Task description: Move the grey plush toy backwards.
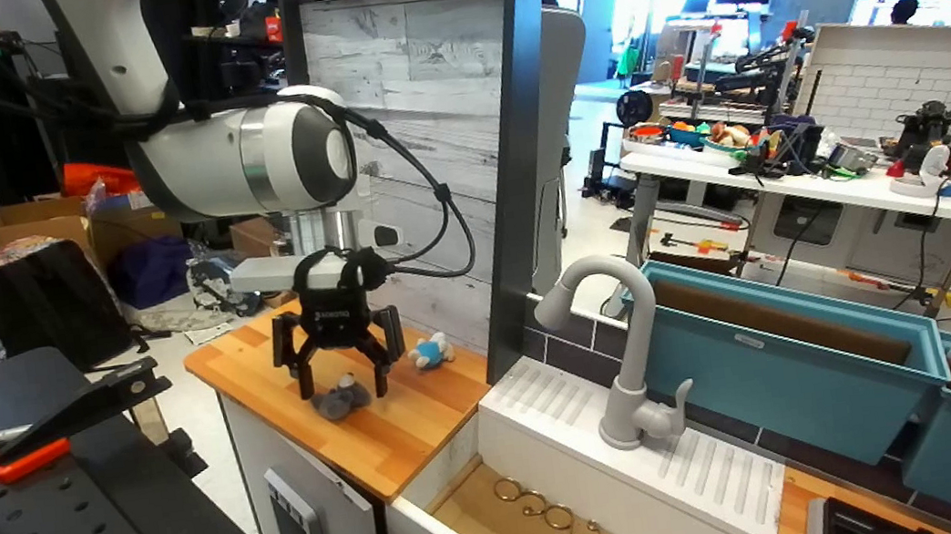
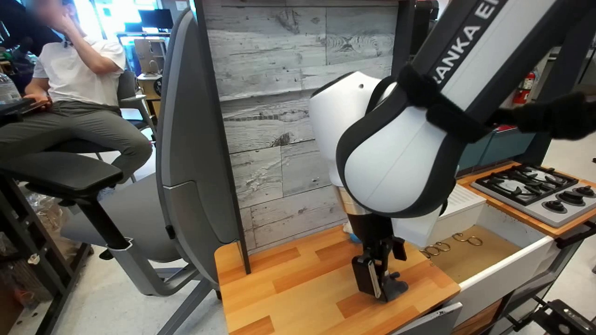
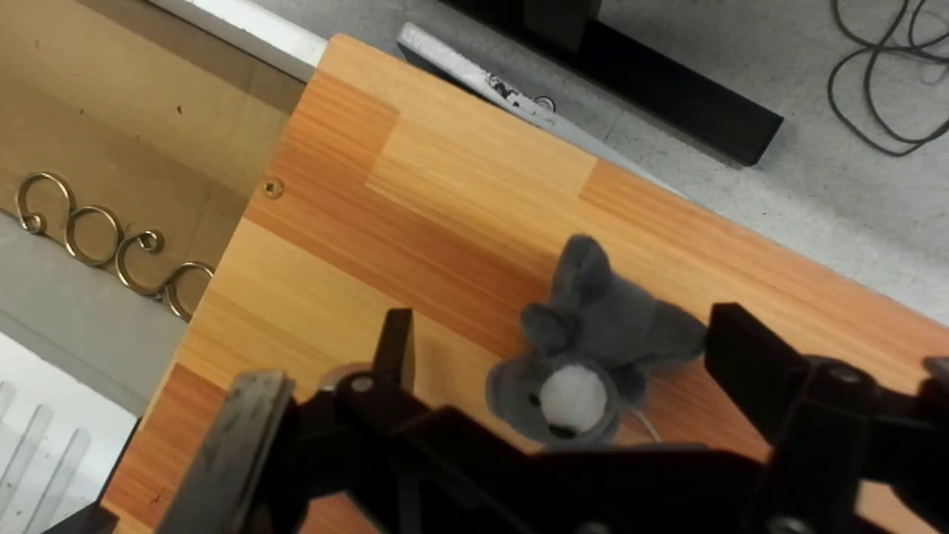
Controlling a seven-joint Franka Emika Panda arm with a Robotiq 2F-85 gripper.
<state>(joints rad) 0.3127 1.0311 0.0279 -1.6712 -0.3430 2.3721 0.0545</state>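
The gripper (image 1: 343, 385) hangs low over the wooden countertop (image 2: 302, 307), its two fingers spread apart, with the grey plush toy (image 3: 623, 322) lying on the wood between them; whether a fingertip touches it, I cannot tell. Ahead of the gripper in the wrist view, the countertop's edge runs close past the toy, with floor (image 3: 808, 193) beyond; to one side the wood stops at the sink (image 3: 148, 89). The longest run of countertop leads from the gripper toward the grey office chair (image 2: 186, 153). Near the gripper, toward the plank-patterned panel (image 1: 416, 91), a blue-and-white plush (image 1: 432, 352) shows whole in an exterior view. The toy's face is clear only in the wrist view; the faucet (image 1: 633, 366) appears only in an exterior view.
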